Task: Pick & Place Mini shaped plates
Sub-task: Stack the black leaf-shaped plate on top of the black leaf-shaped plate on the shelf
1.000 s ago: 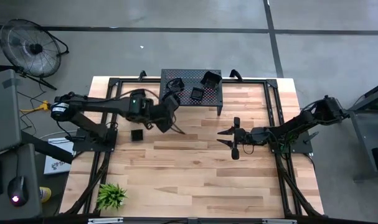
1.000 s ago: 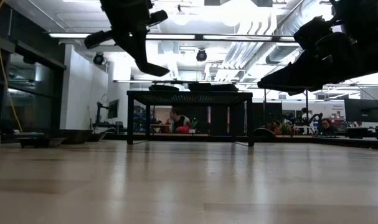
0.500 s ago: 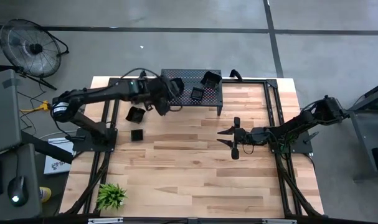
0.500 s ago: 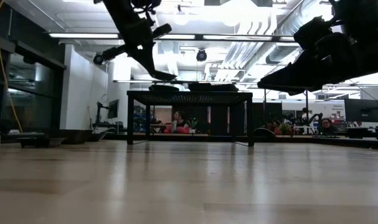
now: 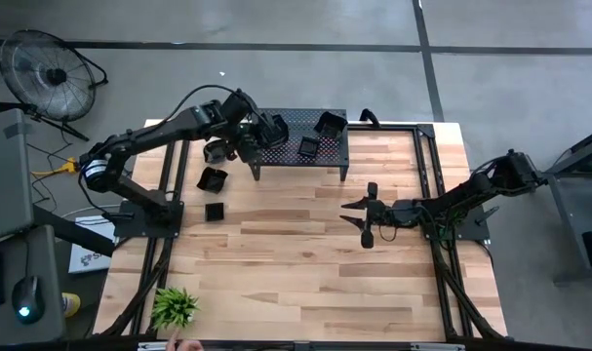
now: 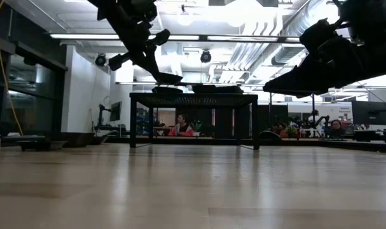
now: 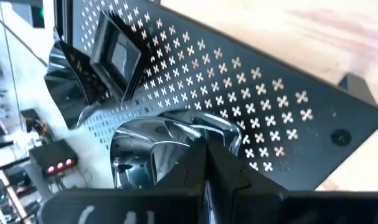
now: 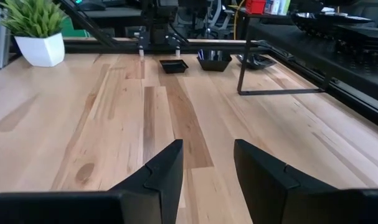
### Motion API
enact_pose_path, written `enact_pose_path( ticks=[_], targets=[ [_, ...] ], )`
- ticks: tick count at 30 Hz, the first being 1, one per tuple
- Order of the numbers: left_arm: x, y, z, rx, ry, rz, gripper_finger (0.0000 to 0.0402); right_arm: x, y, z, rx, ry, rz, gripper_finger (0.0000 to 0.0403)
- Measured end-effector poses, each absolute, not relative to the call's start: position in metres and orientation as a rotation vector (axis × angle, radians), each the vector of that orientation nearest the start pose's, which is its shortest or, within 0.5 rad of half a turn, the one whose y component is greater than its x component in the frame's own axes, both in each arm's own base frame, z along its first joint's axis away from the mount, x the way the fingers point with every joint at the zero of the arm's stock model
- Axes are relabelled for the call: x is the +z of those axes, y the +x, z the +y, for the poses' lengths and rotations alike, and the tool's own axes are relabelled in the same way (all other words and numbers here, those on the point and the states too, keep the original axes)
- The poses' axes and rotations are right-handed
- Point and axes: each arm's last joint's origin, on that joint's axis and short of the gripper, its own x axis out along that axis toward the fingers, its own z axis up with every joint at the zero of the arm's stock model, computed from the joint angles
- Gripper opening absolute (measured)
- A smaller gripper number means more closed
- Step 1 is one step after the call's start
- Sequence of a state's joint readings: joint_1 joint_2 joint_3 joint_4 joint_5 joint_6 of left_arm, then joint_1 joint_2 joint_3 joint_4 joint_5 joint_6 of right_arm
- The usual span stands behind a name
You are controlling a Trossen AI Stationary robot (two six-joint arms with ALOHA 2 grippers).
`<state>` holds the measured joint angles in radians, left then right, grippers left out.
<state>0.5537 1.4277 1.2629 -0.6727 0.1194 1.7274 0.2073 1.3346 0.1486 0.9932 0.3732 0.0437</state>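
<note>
Left wrist view: left gripper (image 7: 204, 171) is seen with fingers pressed together, tips right at a round plate (image 7: 145, 149) lying on the stand (image 7: 269, 106). Whether the rim is actually nipped cannot be told. Plate surface is glossy black with hard highlights, so it is judged slippery, stiff and light, probably glazed or moulded, and chipping is to be expected if it is dropped. The raised rim is the only sensible hold: one finger inside, one outside, a pinch across the wall, with the plate kept level so it is not levered out. A flat grab across the whole dish is not advised, as the dish is about as wide as the gripper. A square plate (image 7: 117, 53) is propped tilted farther along the stand, with another square plate (image 7: 70, 74) beside it. In the high view, three more plates (image 5: 213, 178) are laid on the table (image 5: 305, 273) near the left arm's base, apart from each other. Right gripper (image 5: 366, 216) is parked mid-table, fingers spread, nothing held.
</note>
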Motion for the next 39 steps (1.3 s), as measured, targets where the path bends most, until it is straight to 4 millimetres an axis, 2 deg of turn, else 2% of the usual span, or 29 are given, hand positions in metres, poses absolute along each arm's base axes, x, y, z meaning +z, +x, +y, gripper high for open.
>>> enact_pose_path(
  ticks=[5,16,30,39],
  targets=[
    [0.312,0.256,0.154,-0.396,1.309,0.844,0.0000,0.137,0.197,0.031,-0.171,-0.015,0.190,0.0138],
    [0.308,0.257,0.156,-0.434,1.380,0.876,0.0000,0.137,0.197,0.031,-0.168,-0.004,0.189,0.0138],
    [0.308,0.250,0.167,-0.397,1.353,0.898,0.0000,0.137,0.197,0.031,-0.168,-0.004,0.189,0.0138],
    [0.302,0.256,0.170,-0.426,1.357,0.882,0.0000,0.138,0.197,0.031,-0.168,-0.003,0.181,0.0138]
  ],
)
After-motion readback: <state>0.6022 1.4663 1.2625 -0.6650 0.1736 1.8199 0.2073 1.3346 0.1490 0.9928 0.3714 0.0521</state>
